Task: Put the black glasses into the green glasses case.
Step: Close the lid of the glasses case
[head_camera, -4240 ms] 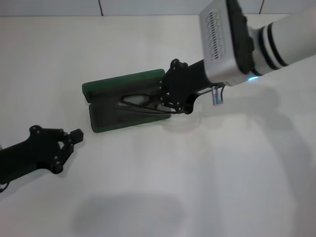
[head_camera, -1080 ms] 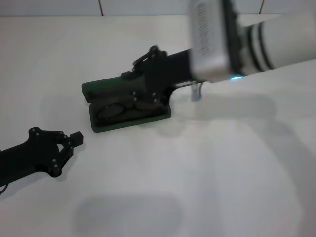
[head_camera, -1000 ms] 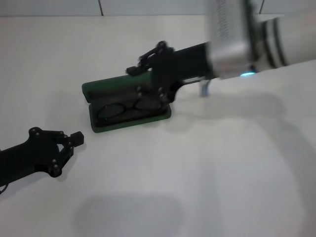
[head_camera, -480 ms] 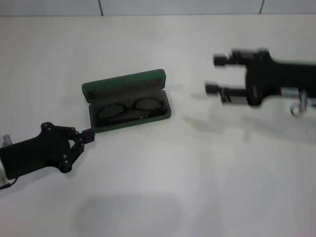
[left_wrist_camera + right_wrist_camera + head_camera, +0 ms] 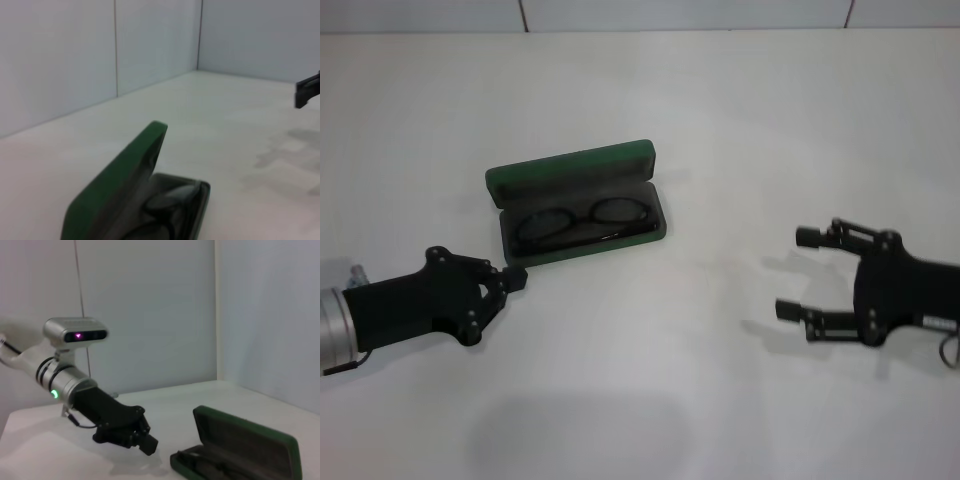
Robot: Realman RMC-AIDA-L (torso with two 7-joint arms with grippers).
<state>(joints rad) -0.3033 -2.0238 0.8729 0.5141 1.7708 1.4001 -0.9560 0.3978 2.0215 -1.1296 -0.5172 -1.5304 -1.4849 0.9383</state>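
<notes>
Resting inside green glasses case (image 5: 582,205) on tabletop (image 5: 720,380) — black glasses (image 5: 582,222); placement looks done, lid up. Right hand (image 5: 802,272) released, empty, well apart. Left hand (image 5: 515,278) clenched at case's front corner — maybe to close lid.

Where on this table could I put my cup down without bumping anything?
The bare table between the two grippers, nearer than the case, is the widest patch. The far strip behind the case's lid is free too. It is crowded at the case's near left corner, where the shut left gripper sits close. The open right gripper is apart, at right.
</notes>
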